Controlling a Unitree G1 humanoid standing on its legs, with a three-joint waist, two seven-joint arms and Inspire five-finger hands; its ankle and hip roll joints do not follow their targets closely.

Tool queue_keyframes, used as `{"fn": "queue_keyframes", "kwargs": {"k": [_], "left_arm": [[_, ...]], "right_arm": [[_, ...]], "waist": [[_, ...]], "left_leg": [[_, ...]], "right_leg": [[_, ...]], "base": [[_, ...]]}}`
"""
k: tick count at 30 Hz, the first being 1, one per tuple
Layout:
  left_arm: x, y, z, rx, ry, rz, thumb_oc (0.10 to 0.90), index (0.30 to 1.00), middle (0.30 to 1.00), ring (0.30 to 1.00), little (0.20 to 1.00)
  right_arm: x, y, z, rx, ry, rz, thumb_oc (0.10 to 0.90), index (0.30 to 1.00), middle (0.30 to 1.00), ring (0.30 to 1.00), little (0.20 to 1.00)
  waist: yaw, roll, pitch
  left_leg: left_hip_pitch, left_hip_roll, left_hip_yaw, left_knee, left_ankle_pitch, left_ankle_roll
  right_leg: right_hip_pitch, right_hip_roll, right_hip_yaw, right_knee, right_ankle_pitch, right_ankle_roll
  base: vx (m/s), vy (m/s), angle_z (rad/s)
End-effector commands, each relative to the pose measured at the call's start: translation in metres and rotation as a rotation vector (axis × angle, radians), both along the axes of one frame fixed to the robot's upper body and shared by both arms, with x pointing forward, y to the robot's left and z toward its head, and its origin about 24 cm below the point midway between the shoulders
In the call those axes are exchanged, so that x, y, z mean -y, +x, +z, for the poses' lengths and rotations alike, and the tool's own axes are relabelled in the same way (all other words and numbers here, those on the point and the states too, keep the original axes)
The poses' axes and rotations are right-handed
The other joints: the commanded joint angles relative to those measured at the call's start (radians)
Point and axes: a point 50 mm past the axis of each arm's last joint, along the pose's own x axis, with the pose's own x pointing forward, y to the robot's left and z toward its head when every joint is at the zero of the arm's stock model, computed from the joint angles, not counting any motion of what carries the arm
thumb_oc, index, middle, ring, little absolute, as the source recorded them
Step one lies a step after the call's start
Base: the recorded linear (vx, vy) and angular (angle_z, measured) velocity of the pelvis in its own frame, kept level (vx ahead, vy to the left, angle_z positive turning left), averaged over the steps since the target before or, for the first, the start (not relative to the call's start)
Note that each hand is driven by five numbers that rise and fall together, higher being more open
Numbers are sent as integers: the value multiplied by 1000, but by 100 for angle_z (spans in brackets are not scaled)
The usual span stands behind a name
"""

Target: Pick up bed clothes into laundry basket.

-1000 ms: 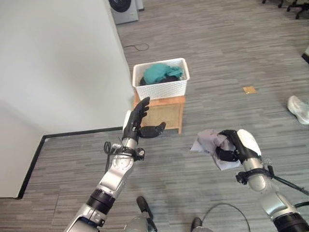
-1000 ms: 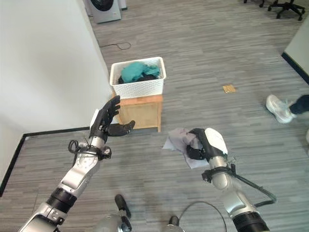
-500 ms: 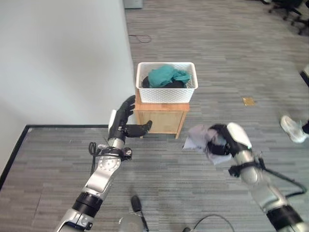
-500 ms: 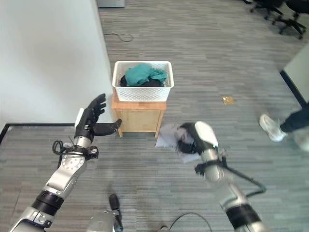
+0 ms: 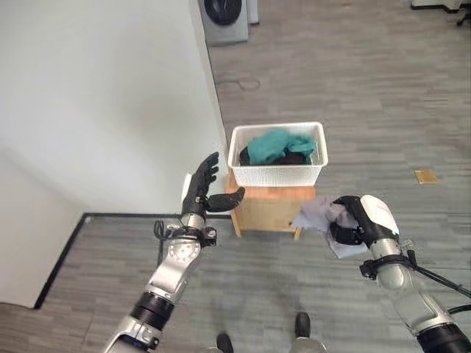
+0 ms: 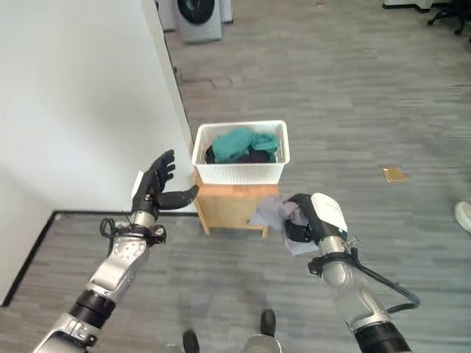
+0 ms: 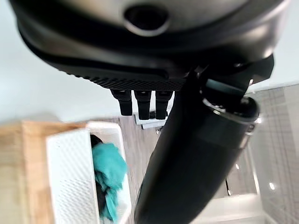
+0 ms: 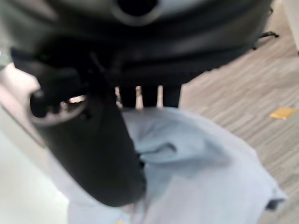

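Pale cloth [image 5: 318, 215] in right hand [image 5: 352, 223], beside wooden stand [image 5: 265, 209] under basket [image 5: 277, 156].

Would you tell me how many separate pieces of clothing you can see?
3: a teal piece and a black piece in the basket, a pale cloth in the right hand. More may be hidden.

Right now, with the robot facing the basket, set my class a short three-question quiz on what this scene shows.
1. True or false: the right hand is curled round a pale cloth.
2. What does the white laundry basket stand on? A) the floor B) a wooden stand C) a chair
3. Fill in: the left hand is ____ and holds nothing.

Key: 1 true. 2 B, the wooden stand. 3 open.
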Motion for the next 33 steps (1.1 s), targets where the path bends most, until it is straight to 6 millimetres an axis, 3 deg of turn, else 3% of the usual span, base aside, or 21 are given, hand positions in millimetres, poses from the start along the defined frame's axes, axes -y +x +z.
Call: {"fn": "queue_keyframes", "kwargs": {"k": [1,4,5,8,9,10,11,12,15,17,20,23,25,26,27,28,29,30,31,32,33], "left_arm": [[-94,-9,-117,-533,274,188,800,900,900,900,900],[-94,1,-100,-460,230,188,800,900,900,900,900],[-92,5,-92,-417,234,177,800,900,900,900,900],[-92,12,-79,-365,247,174,800,900,900,900,900],[-92,17,-72,-337,262,175,800,900,900,900,900],[-90,27,-52,-258,280,175,800,900,900,900,900],[-90,28,-51,-258,279,176,800,900,900,900,900],[-90,35,-32,-180,274,184,800,900,900,900,900],[-89,38,-15,-108,279,186,800,900,900,900,900],[-83,40,-4,-54,294,171,800,900,900,900,900],[-75,43,11,17,312,151,800,900,900,900,900],[-69,43,22,78,343,136,800,900,900,900,900],[-64,43,25,102,336,120,800,900,900,900,900],[-60,43,29,124,332,107,800,900,900,900,900],[-55,39,31,150,329,96,800,900,900,900,900],[-55,39,30,150,328,97,800,900,900,900,900],[-56,37,29,150,322,103,800,900,900,900,900],[-58,33,23,127,292,113,800,900,900,900,900],[-59,33,23,127,291,113,800,900,900,900,900],[-60,30,19,115,275,120,800,900,900,900,900],[-60,27,17,112,272,125,800,900,900,900,900]], "right_arm": [[82,-60,-102,-183,563,-658,400,300,300,300,300],[89,-53,-87,-163,499,-633,400,300,300,300,300],[90,-49,-75,-118,464,-594,400,300,300,300,300],[88,-38,-56,-55,418,-533,400,300,300,300,300],[87,-34,-48,-31,396,-505,400,300,300,300,300],[81,-17,-19,54,324,-413,400,300,300,300,300],[81,-17,-18,54,323,-413,400,300,300,300,300],[72,-4,10,141,254,-318,400,300,300,300,300],[61,5,30,195,191,-242,400,300,300,300,300],[51,10,50,252,133,-174,400,300,300,300,300],[38,11,76,353,93,-89,400,300,300,300,300],[25,10,92,422,54,-26,400,300,300,300,300],[17,7,104,470,26,24,400,300,300,300,300],[13,5,112,492,-1,54,400,300,300,300,300],[5,3,119,514,-14,110,400,300,300,300,300],[5,3,119,513,-15,112,400,300,300,300,300],[0,6,124,529,-19,145,400,300,300,300,300],[-10,5,136,559,-37,214,400,300,300,300,300],[-10,5,136,558,-37,215,400,300,300,300,300],[-15,6,140,563,-41,242,400,300,300,300,300],[-18,8,143,571,-38,257,400,300,300,300,300]], "waist": [[-71,-104,-78],[-62,-117,-87],[-48,-126,-107],[-41,-128,-124],[-40,-128,-125],[-47,-127,-120],[-47,-127,-118],[-57,-111,-103],[-63,-98,-92],[-73,-94,-91],[-88,-102,-98],[-87,-113,-105],[-93,-117,-114],[-94,-116,-128],[-91,-103,-135],[-93,-100,-134],[-90,-86,-133],[-58,-94,-131],[-64,-87,-130],[-54,-91,-121],[-31,-111,-107]], "left_leg": [[-64,45,110,8,-81,-47],[-64,37,122,8,-82,-41],[-59,16,129,8,-99,-29],[-42,-5,134,8,-116,-21],[-32,-10,139,8,-123,-15],[-5,-18,143,8,-138,-5],[-4,-21,144,8,-140,-3],[26,-15,164,8,-154,4],[49,-9,184,8,-170,3],[66,-6,178,8,-181,-4],[100,0,183,8,-197,-27],[142,13,197,8,-218,-58],[174,17,190,8,-242,-67],[197,24,181,11,-229,-78],[183,73,170,147,-160,-119],[178,84,167,162,-163,-126],[137,157,147,335,-78,-162],[62,241,104,610,127,-178],[47,257,90,630,125,-182],[5,278,58,747,183,-184],[-41,285,40,852,201,-179]], "right_leg": [[-115,-132,-205,215,-128,99],[-100,-100,-201,200,-156,89],[-65,-93,-203,131,-147,80],[-52,-100,-201,116,-117,93],[-51,-107,-198,133,-106,100],[-66,-138,-192,225,-55,128],[-69,-142,-189,231,-57,131],[-116,-183,-214,360,-25,145],[-161,-226,-273,439,-6,153],[-198,-206,-294,392,-29,148],[-231,-157,-321,167,-39,134],[-259,-168,-363,19,-8,138],[-273,-175,-323,13,-20,139],[-256,-164,-305,8,-20,138],[-203,-133,-291,5,-30,110],[-201,-127,-294,5,-34,106],[-157,-83,-296,5,-68,64],[-71,-18,-282,5,-141,-4],[-70,-7,-290,5,-147,-14],[-38,18,-284,5,-174,-46],[-4,23,-273,5,-194,-63]], "base": [[52,-2,24],[-19,79,35],[45,70,-4],[61,54,-34],[152,83,-62],[110,72,-57],[130,106,-29],[50,69,-19],[116,23,-26],[199,-90,-46],[294,-223,-23],[360,-305,-19],[442,-311,2],[611,-460,7],[460,-382,7],[440,-483,9],[481,-602,-2],[467,-608,-16],[470,-559,-21],[342,-371,-31],[523,-458,-47]]}}
